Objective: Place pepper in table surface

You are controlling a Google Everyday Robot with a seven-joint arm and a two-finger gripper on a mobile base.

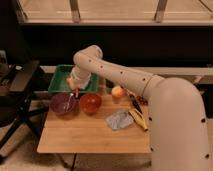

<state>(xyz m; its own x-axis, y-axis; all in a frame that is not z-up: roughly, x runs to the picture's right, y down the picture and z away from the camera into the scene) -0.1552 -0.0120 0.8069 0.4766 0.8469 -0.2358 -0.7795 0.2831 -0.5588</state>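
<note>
The white arm filled the right of the camera view and reached left across the worktop, a light-wood slatted top. At its far edge sat a green tray. The tool hung just in front of the tray, above the gap between a purple bowl and an orange-red bowl, which stood side by side. Whether it was clenched or released could not be told. A small orange-red sliver at its tip appeared to be the pepper, off the wood. A crumpled grey cloth lay right of centre, a banana just beside it, and a round yellow-red fruit behind.
</note>
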